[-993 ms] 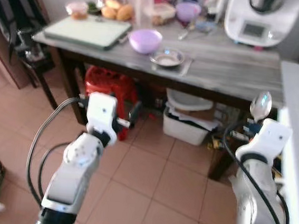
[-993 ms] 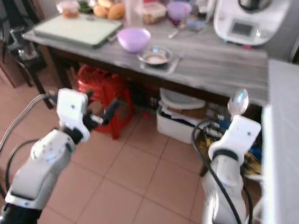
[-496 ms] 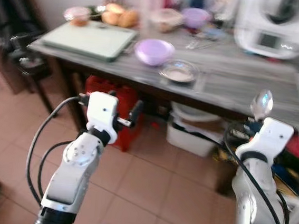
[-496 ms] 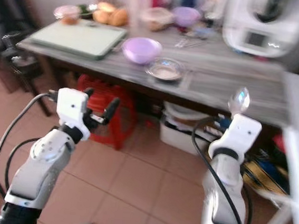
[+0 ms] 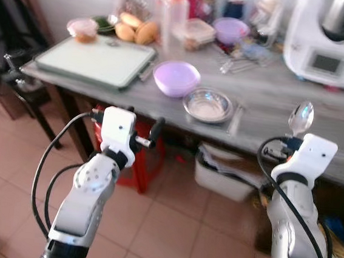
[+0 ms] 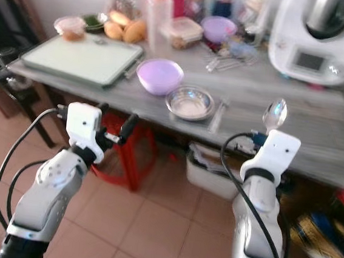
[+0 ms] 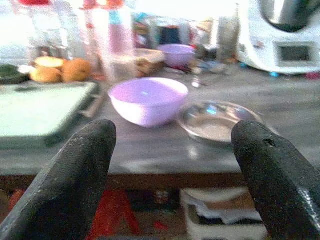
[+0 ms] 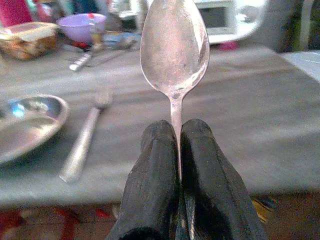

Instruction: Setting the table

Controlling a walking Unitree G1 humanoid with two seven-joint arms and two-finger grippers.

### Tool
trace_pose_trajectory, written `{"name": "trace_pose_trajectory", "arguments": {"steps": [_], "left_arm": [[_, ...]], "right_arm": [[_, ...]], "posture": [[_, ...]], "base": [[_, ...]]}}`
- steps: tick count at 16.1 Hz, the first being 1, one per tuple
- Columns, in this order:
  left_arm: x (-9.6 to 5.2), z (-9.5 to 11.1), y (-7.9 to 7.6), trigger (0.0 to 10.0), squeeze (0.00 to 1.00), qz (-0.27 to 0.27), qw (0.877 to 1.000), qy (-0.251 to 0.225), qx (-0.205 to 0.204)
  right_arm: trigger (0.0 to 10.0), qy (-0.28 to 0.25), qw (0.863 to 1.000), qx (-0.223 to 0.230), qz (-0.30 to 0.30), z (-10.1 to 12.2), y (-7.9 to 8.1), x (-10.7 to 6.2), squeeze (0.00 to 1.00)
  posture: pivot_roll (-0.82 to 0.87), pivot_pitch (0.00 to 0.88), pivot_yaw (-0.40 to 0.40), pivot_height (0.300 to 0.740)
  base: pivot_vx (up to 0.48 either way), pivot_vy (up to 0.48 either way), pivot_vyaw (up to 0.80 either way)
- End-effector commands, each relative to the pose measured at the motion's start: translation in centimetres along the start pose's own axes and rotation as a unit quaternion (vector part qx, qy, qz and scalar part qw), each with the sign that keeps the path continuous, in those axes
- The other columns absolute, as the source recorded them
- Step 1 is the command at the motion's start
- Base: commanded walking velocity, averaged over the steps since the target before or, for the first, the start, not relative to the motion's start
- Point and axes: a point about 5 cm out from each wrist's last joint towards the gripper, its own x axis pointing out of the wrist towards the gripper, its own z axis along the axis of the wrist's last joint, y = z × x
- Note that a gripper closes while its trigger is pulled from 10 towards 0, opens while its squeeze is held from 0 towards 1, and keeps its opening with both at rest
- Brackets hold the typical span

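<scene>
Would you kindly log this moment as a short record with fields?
right tool: shut on spoon, bowl end forward, short of the table edge
left tool: open, empty, facing purple bowl
place setting: steel dish with fork on its right
table: grey wood, white appliance at back

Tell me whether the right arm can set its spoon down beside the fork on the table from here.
Probably yes. The right gripper holds the spoon about level, pointing forward, short of the table edge. The fork lies beside the metal dish, with bare tabletop next to it and nothing between. A forward reach should do.
</scene>
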Motion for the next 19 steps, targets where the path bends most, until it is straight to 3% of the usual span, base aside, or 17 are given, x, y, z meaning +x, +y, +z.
{"name": "trace_pose_trajectory", "arguments": {"steps": [1, 4, 11, 15, 19], "left_arm": [[-0.2, 0.1, 0.8, 10.0, 0.0, 0.012, 1.0, 0.002, 0.008], [-0.2, 0.1, 0.7, 10.0, 0.0, 0.012, 1.0, 0.003, 0.009], [-0.8, 0.2, 1.2, 10.0, 0.0, 0.017, 1.0, 0.001, 0.007], [-2.6, -0.2, 2.6, 10.0, 0.0, 0.029, 0.999, 0.027, 0.026], [-3.6, 0.0, 2.9, 10.0, 0.0, 0.024, 0.999, 0.038, 0.029]], "right_arm": [[10.0, -0.004, 1.0, 0.007, 0.005, 0.3, 0.6, 0.0, 0.0], [10.0, -0.005, 1.0, 0.009, 0.007, 0.3, 0.7, 0.0, 0.0], [10.0, 0.008, 1.0, 0.012, -0.002, 0.0, 0.4, 0.3, 0.0], [10.0, 0.029, 0.998, 0.049, -0.022, -0.2, -0.6, 1.9, 0.0], [10.0, 0.053, 0.997, 0.047, -0.032, -0.2, -1.2, 3.4, 0.0]], "posture": [[-0.06, 0.0, 0.022, 0.74], [-0.06, 0.0, 0.021, 0.74], [-0.04, 0.0, 0.027, 0.74], [-0.01, 0.0, 0.036, 0.74], [0.01, 0.0, 0.042, 0.74]], "base": [[0.274, 0.0, -0.8], [0.28, 0.0, -0.64], [0.0, 0.0, 0.0], [0.0, 0.0, 0.0], [0.0, 0.0, 0.0]]}}
